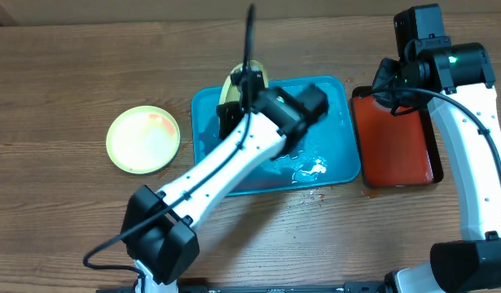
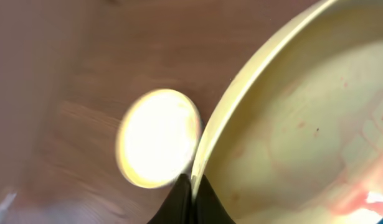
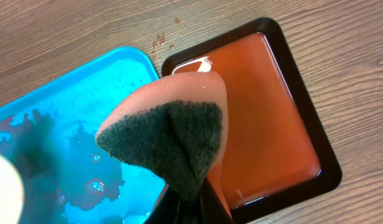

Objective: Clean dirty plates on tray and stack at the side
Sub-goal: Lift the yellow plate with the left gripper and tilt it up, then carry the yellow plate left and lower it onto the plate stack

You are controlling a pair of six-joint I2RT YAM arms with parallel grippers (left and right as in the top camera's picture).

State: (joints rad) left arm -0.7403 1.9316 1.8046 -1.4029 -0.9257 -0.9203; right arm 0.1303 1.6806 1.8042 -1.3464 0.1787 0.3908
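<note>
Plate (image 2: 303, 124) streaked red, pinched tight by its rim in my left gripper (image 2: 191, 183) over the tray (image 1: 336, 155), could slip if my right gripper (image 3: 194, 196), clamped on the sponge (image 3: 172, 134), scrubs hard.

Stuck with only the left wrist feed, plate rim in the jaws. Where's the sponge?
Observer: The sponge is pinched in the right jaws, over the red tray's far end.
Operator: Where's my plate sitting?
Observer: Your plate is tipped up on edge at the blue tray's far-left corner.
Operator: Tray state?
Observer: Wet, with puddles and reddish smears on its floor.
</note>
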